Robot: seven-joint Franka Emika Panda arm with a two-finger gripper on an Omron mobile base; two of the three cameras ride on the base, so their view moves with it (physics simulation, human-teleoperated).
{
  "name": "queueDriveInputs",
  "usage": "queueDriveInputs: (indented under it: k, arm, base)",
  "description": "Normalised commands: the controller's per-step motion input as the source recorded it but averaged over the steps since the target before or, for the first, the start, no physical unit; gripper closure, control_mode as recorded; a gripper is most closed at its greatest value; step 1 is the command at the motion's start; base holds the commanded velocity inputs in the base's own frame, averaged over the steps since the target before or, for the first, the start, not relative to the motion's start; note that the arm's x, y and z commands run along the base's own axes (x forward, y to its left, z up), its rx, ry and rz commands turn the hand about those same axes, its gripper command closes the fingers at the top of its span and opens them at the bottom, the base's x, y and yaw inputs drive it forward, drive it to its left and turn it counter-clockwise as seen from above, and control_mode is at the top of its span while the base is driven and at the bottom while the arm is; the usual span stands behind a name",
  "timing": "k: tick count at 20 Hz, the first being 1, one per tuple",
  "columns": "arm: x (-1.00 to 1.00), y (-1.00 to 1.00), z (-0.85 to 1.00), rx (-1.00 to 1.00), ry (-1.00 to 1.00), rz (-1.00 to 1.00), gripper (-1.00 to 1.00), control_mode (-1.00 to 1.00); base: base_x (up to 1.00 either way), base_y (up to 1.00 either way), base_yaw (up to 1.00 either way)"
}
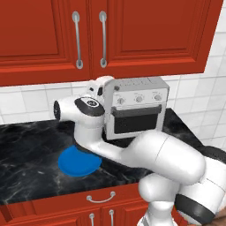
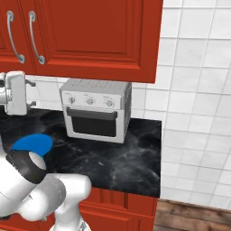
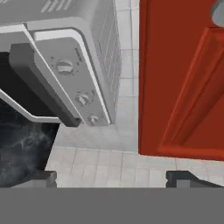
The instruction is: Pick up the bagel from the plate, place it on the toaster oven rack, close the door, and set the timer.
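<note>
The grey toaster oven (image 1: 137, 108) stands at the back of the black counter. Its door (image 1: 136, 120), with dark glass, stands closed, also seen as the door (image 2: 94, 124). Behind it the toaster oven rack is hidden, and the bagel is hidden too. The blue plate (image 1: 73, 164) lies on the counter left of the oven, half under my arm; what shows of the plate (image 2: 31, 143) is bare. My gripper (image 2: 32, 94) hovers at knob height just left of the oven, open and empty. The fingertips (image 3: 43, 177) sit wide apart, facing the three knobs (image 3: 82, 99).
Red wall cabinets (image 1: 101, 35) with metal handles hang close above the oven and my hand. White tiles cover the wall behind. The black marble counter (image 2: 117, 162) ends to the right of the oven. Red drawers (image 1: 101, 198) run below its front edge.
</note>
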Motion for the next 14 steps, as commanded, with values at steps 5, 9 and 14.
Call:
queueDriveInputs:
  k: [5, 9, 14]
  arm:
    - [-0.43, -0.60, 0.45, 0.68, 0.00, -0.01, -1.00, -1.00]
    - [-0.01, -0.58, 0.04, 0.62, 0.00, -0.08, -1.00, -1.00]
    - [0.21, -0.16, -0.11, 0.41, -0.02, -0.13, -1.00, -1.00]
  base:
    - [0.00, 0.00, 0.00]
    - [0.00, 0.00, 0.00]
    - [0.00, 0.00, 0.00]
